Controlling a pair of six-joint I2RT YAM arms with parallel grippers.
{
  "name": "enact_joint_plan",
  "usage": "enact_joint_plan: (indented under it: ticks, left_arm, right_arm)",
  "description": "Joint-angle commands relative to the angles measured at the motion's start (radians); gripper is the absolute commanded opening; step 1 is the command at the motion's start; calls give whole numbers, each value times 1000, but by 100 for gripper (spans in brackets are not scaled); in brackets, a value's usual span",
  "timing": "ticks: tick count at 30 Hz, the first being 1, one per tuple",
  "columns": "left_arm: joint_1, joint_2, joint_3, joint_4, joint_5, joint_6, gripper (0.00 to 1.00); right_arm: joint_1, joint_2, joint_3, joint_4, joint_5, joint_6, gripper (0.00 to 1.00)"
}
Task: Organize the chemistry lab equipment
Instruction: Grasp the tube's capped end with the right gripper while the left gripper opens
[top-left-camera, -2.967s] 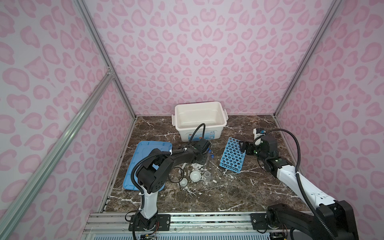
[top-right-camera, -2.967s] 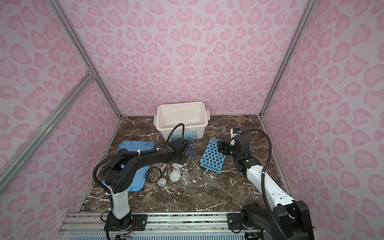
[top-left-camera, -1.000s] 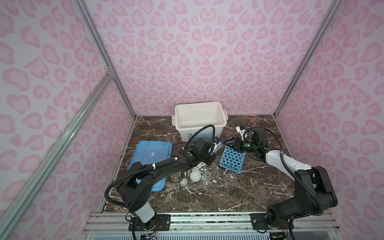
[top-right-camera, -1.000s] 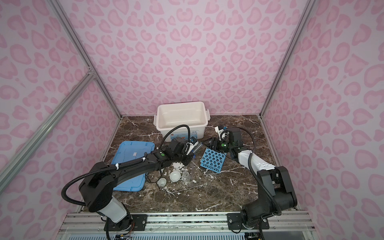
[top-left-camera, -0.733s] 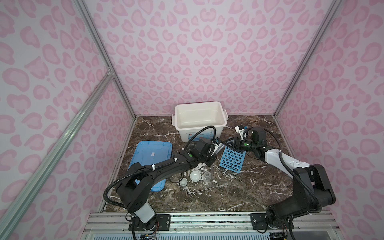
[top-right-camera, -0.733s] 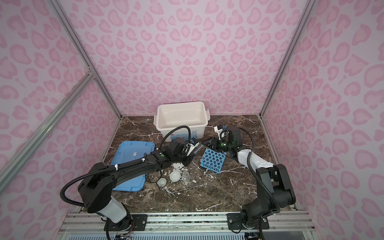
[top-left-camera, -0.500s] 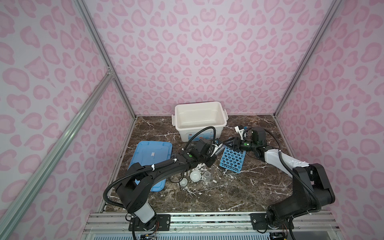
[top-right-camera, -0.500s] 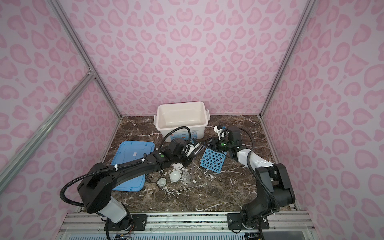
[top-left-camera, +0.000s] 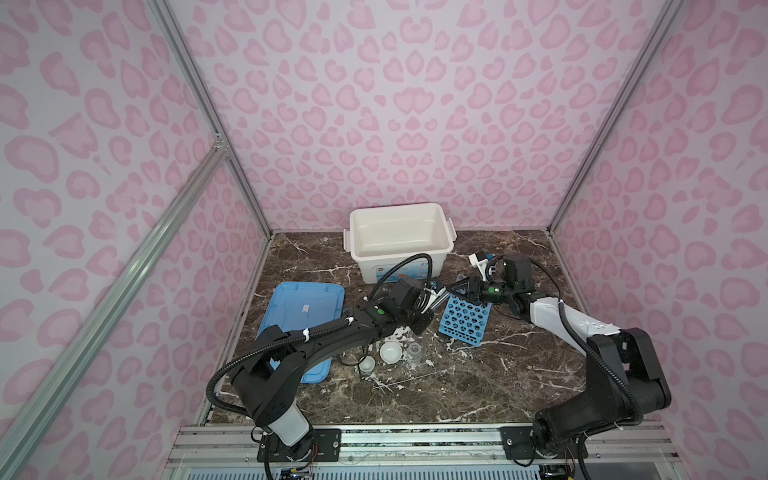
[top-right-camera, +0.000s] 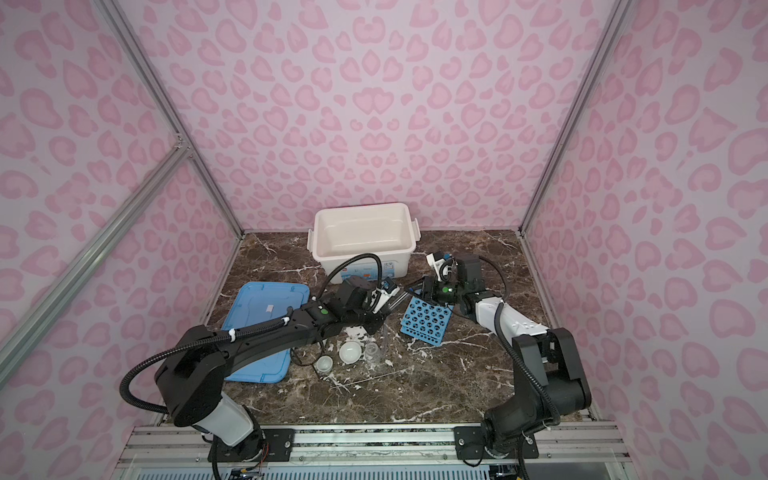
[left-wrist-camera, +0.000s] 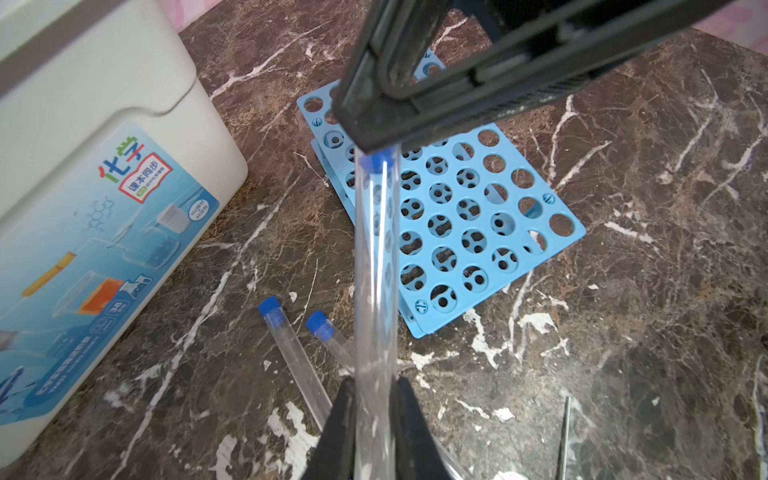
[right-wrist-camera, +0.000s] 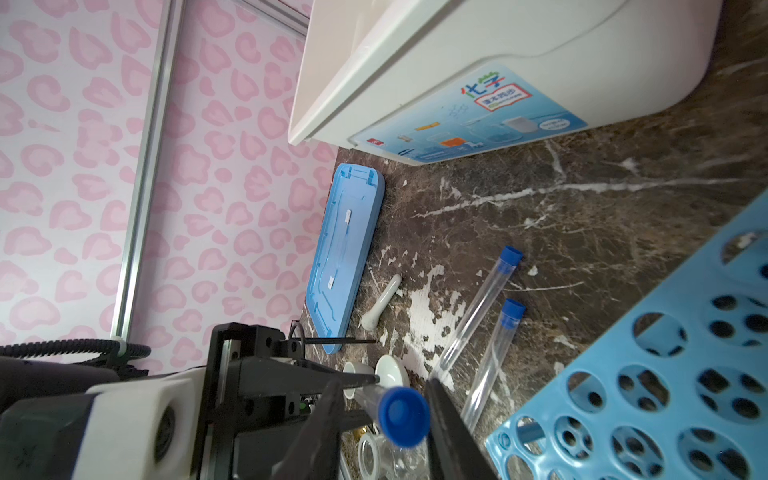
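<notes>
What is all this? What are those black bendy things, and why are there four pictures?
Those are two robot arms with pincer grippers. Two pictures come from two cameras high up, looking down on the whole marble table. The two close-ups come from small cameras on each arm's wrist.

The left gripper pinches a clear tube. The right gripper has its jaws on either side of the tube's blue cap. They do not squeeze it yet.

On the table are a blue rack full of holes, two more tubes, a white pestle, a white dish, a white cup, a small beaker, a blue lid and a big white box.
</notes>
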Motion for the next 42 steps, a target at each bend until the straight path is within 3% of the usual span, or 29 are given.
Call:
enact_joint_plan:
  ticks: [1,25,30,32,35,38,42]
  left_arm:
    - [0,2,2,21,1,16,8]
    - [0,16,-10,17,15,28,12]
    - [-1,18,-8,22,-10,15,32]
    - [0,15,-8,24,-18,13,35]
    - [0,7,-11,36,-44,4,51]
    - [0,-3,-13,44,-71,-5,58]
    - [0,-40,-48,79,-140,-37,62]
  right_arm:
    - [0,-3,8,-50,-20,-47,32]
    - [2,-12,1,-55,-13,-60,15]
    - [1,-20,-5,-70,9,-82,14]
    - [2,-29,-8,-70,21,-82,13]
    - [0,-39,-12,-65,37,-79,13]
    - [0,-58,-11,-68,66,-79,13]
    - [-6,-117,20,-168,204,-149,13]
